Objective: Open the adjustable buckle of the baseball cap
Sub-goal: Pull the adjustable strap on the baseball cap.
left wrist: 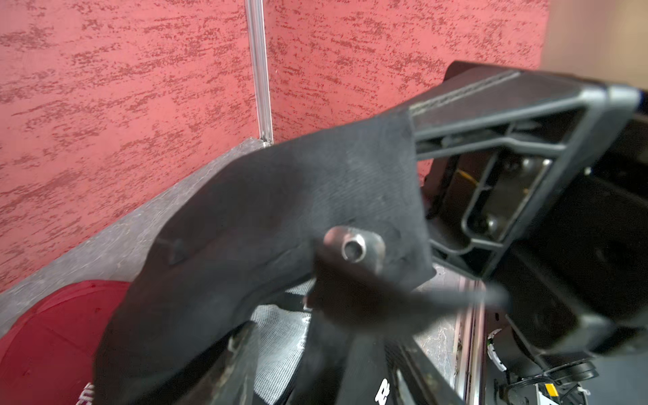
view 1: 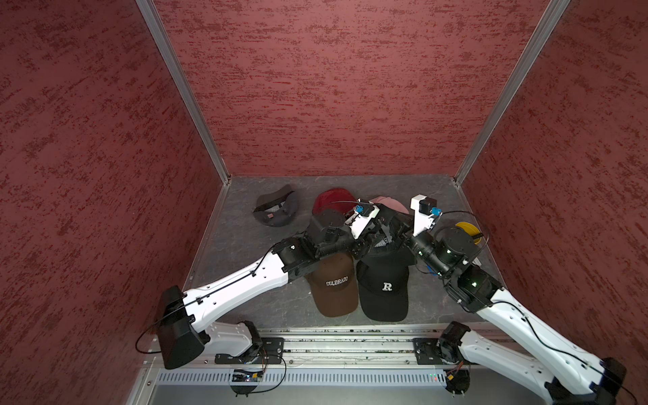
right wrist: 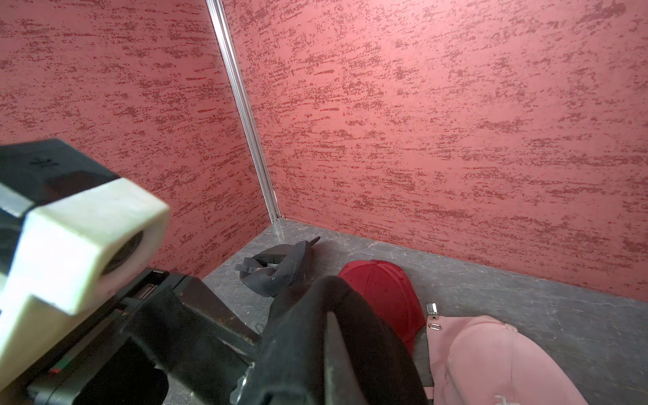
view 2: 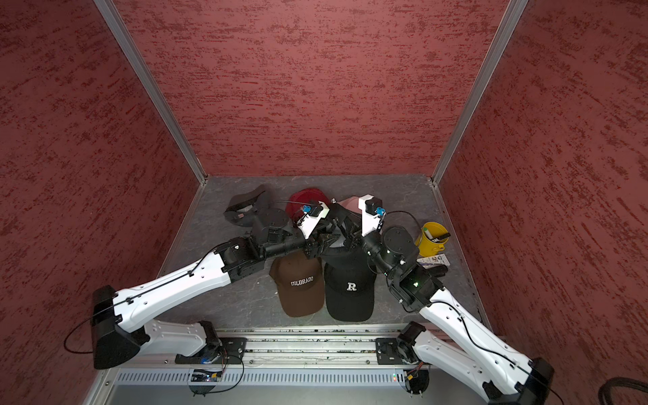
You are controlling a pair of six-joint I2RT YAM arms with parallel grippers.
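Note:
The black baseball cap (view 1: 385,291) with a white R lies brim toward the front, another black cap held up between my two grippers in both top views. My right gripper (right wrist: 326,333) is shut on the held cap's black rear fabric, which hides its jaws. In the left wrist view that fabric stretches across, carrying the silver metal buckle (left wrist: 354,247). My left gripper (left wrist: 326,350) sits just below the buckle. Its fingers (left wrist: 238,361) stand apart, with the blurred black strap (left wrist: 336,336) running between them. I cannot tell whether either finger touches the strap.
A brown COLORADO cap (view 1: 335,284) lies against the black R cap's left side. Behind are a red cap (right wrist: 382,291), a pink cap (right wrist: 498,357) and a dark grey cap (view 1: 277,210). A yellow cup (view 2: 431,238) stands at the right. Red walls enclose three sides.

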